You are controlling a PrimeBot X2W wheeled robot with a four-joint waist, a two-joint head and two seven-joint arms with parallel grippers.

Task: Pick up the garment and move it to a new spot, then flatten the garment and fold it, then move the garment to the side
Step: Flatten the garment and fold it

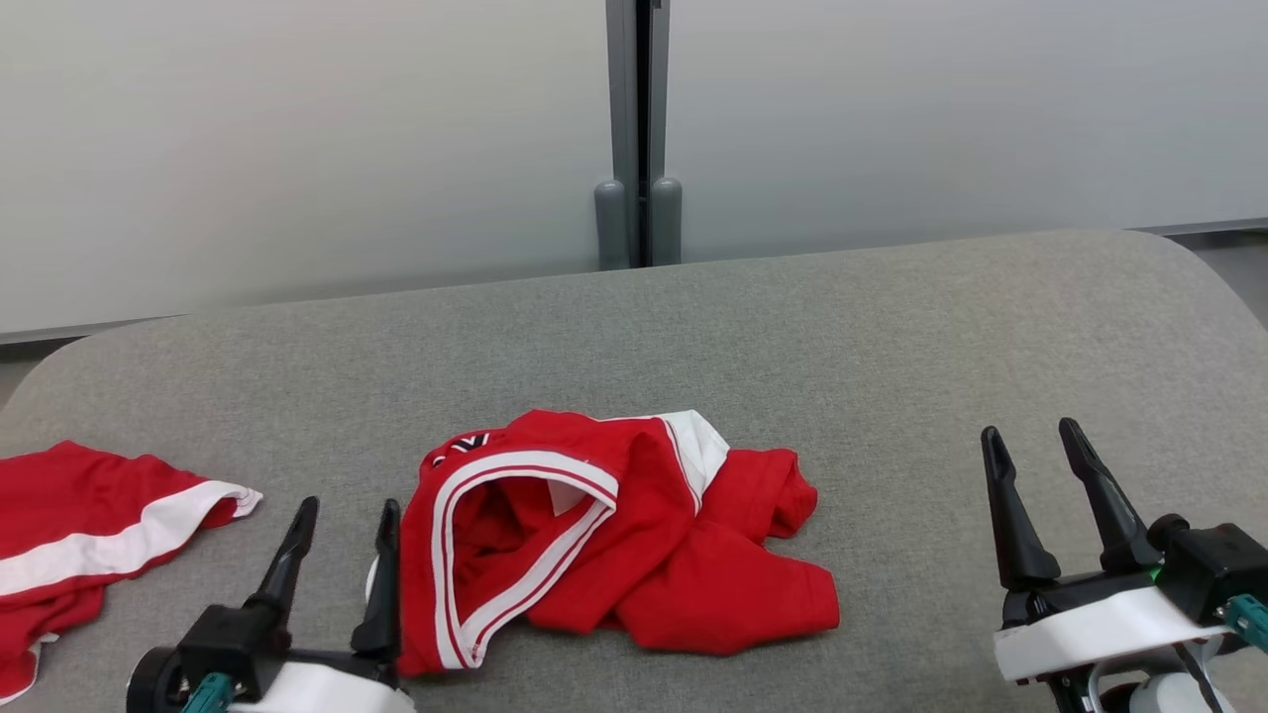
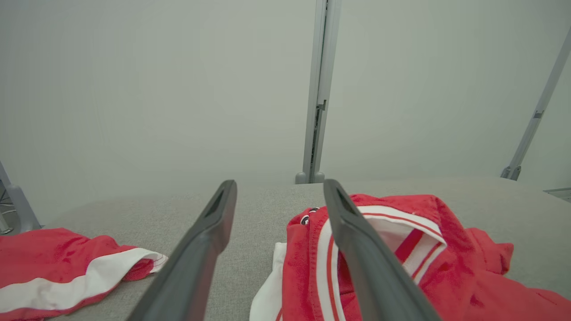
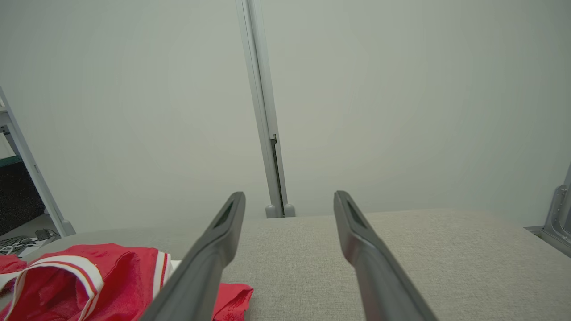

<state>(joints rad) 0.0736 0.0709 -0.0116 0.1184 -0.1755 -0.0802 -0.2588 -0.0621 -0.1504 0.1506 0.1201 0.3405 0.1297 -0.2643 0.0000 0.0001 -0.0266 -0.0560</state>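
Beside the spread left gripper [image 1: 350,507], the crumpled garment [image 1: 614,535]; spread right gripper [image 1: 1030,431] well apart

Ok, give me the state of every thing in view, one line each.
red garment: crumpled in a heap at mid-table, not flattened, not folded, not held.
second red garment: lying rumpled at the table's left, partly out of frame, untouched.
left hand: open, empty, just beside the heap's left edge.
right hand: open, empty, well clear of the heap.
table: grey fabric top, both garments lying on it.
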